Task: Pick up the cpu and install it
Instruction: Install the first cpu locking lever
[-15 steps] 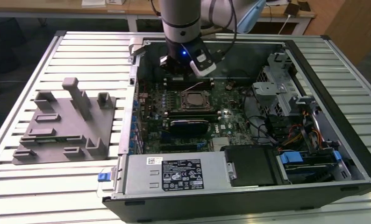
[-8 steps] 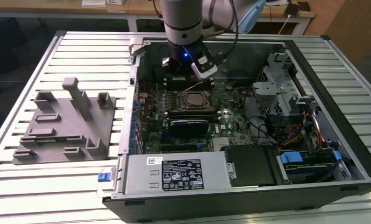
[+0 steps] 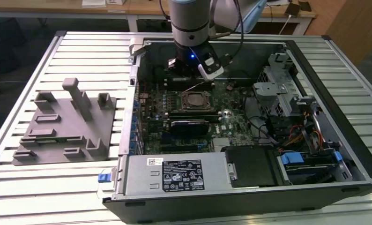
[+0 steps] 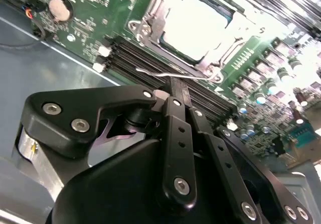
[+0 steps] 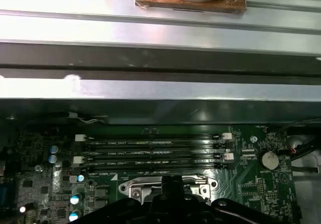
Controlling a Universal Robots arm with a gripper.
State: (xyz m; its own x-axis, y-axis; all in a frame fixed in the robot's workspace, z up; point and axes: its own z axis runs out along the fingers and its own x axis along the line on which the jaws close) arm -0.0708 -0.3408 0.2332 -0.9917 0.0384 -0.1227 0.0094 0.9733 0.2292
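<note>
Inside the open computer case [image 3: 236, 208], the cpu [image 4: 200, 25] lies in the motherboard socket [image 4: 150, 22], while the jaws, pressed together and empty, hover just beside the socket's wire lever [image 4: 160, 75]

The cpu [image 4: 200, 23] is a small, flat square chip. Glare washes its pale metal top almost white in the second wrist view, and a thin darker rim shows along its edges. It lies level and face up inside the metal-framed socket [image 4: 150, 28] on the green motherboard [image 4: 85, 3], just beside the black memory slots [image 4: 140, 58]. It seems squarely seated, though the glare blurs its far edge. In the exterior view it sits mid-board, inside the open computer case [image 3: 336, 140].
</note>
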